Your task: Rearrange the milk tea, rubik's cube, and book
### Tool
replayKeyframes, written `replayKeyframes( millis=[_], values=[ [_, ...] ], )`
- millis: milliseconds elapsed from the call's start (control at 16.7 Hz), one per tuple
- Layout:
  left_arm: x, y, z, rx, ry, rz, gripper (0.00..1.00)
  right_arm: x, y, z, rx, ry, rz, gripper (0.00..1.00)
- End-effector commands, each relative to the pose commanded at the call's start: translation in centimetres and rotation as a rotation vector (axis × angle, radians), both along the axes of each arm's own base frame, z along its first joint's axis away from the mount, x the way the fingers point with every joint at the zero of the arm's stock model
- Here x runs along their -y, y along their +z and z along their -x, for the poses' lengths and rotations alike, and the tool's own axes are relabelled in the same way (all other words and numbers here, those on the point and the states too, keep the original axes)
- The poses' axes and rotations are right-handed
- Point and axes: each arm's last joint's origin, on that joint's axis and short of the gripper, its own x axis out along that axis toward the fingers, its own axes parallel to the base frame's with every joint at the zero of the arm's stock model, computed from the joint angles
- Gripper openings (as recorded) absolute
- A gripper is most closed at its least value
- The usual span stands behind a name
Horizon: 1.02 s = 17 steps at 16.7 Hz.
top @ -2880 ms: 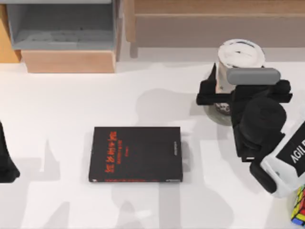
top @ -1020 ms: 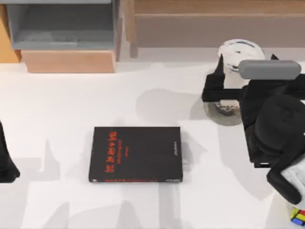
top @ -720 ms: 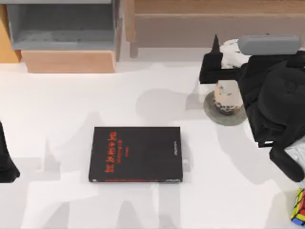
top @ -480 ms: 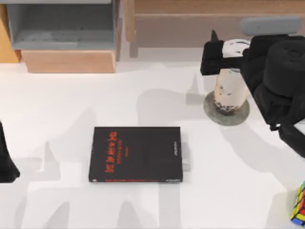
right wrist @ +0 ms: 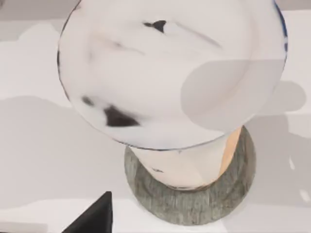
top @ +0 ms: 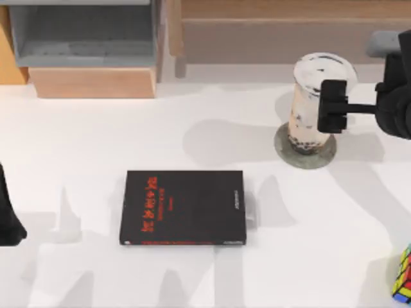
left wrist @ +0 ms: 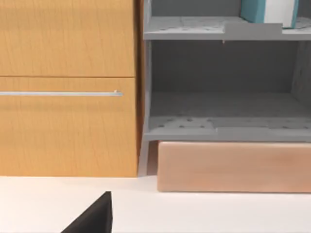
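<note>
Right gripper [top: 334,106]: hovering at the table's right side, just beside the cup's right flank; black, blocky; fingers' spread not readable.
Milk tea [top: 314,102]: standing upright on the coaster; clear tall cup, white flat lid, beige drink, dark pearls at the base.
Coaster [top: 306,151]: lying flat under the cup; grey, round, faintly mottled, rim showing around the lower half in the right wrist view [right wrist: 194,201].
Rubik's cube [top: 402,276]: sitting at the table's lower right corner, cut by the frame edge; black grid, bright stickers.
Black book [top: 183,207]: lying flat mid-table, red lettering, well apart from the cup.
Book [left wrist: 268,12]: standing on the upper grey shelf [left wrist: 218,29]; teal cover, white page edges.
Left gripper [top: 9,221]: resting parked at the table's left edge; fingers' spread not readable.
Table [top: 96,141]: white, smooth, lying open between book and cup.
Cabinet [left wrist: 68,87]: standing at the back, wood grain, thin metal handle.
</note>
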Motion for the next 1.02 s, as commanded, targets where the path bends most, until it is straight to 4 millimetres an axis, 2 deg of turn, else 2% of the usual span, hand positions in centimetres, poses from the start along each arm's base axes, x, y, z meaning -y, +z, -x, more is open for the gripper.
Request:
replayKeyframes(
  millis=[300, 480, 720, 1020],
  values=[
    [0.0, 0.0, 0.0, 0.0, 0.0, 0.0, 1.0, 3.8, -1.3, 3.8, -0.495, -0.19, -0.014, 1.0],
    [0.0, 0.0, 0.0, 0.0, 0.0, 0.0, 1.0, 5.5, -1.6, 5.7, -0.701, -0.323, -0.027, 1.0],
    [0.0, 0.0, 0.0, 0.0, 0.0, 0.0, 1.0, 6.6, -1.6, 7.0, -0.826, -0.432, -0.038, 1.0],
    [0.0, 0.0, 0.0, 0.0, 0.0, 0.0, 1.0, 6.6, -1.6, 7.0, -0.833, -0.434, -0.034, 1.0]
  ],
)
